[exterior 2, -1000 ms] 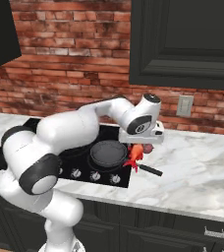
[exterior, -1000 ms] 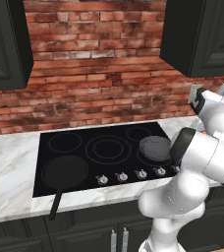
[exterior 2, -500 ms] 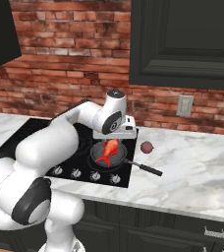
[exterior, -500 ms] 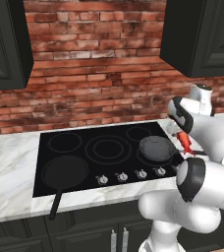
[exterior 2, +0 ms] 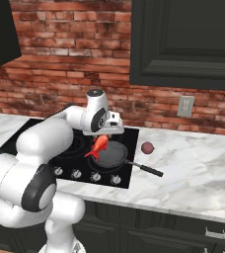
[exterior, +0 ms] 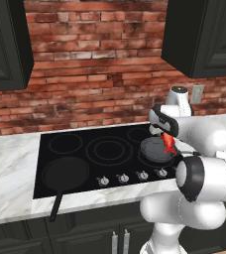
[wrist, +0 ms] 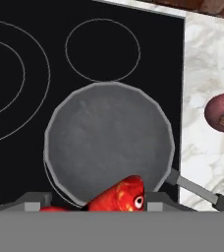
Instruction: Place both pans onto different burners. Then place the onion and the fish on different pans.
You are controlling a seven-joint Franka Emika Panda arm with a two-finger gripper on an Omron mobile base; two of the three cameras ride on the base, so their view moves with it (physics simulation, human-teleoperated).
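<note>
Left base view: the larger matte-black pan (exterior: 65,172) is seen at the front left of the glass cooktop (exterior: 110,134), its handle reaching out over the marble counter (exterior: 8,168) edge. Empty ring burners (exterior: 109,150) are marked at the centre. Further right, the smaller greyish pan (exterior: 154,150) is set on the front-right burner, and the orange-red fish (exterior: 168,143) is held just above its right side by the gripper (exterior: 167,136), whose fingers are clamped on it.

Right base view: the fish (exterior 2: 99,145) is seen hanging tail-down from the gripper (exterior 2: 102,134) over the left edge of the small pan (exterior 2: 112,154). To the right, apart from the cooktop, the dark red onion (exterior 2: 147,147) is resting on the counter.

Hand view: the pan (wrist: 109,141) is shown empty, the fish head (wrist: 120,196) low at its near rim, the onion (wrist: 223,112) at far right.
</note>
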